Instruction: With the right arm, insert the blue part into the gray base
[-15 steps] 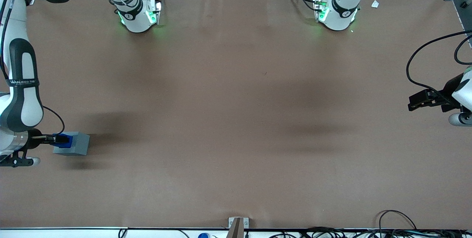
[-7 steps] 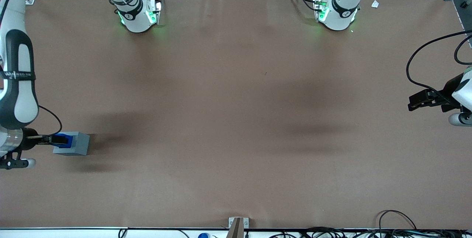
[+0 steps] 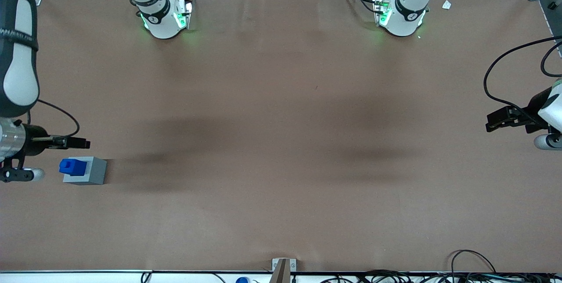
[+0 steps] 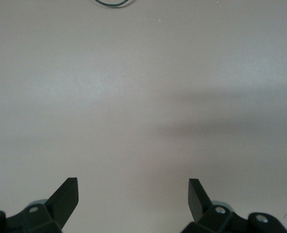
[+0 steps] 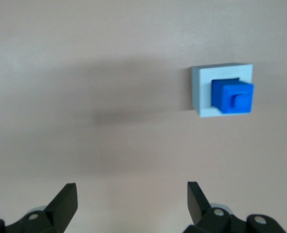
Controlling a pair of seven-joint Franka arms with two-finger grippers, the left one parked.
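The blue part sits in the recess of the gray base at the working arm's end of the table, its stud up. In the right wrist view the blue part stands in the gray base. The right arm's gripper is open and empty. It hangs above the table, a little farther from the front camera than the base and apart from it. In the wrist view the gripper shows both fingers wide apart over bare table.
The brown table cover spreads wide. Two arm bases stand along the table's edge farthest from the front camera. Cables and a small bracket lie at the near edge.
The gripper has let go of the blue part, opened, and risen away from the base, farther from the front camera. The blue part stays in the gray base.
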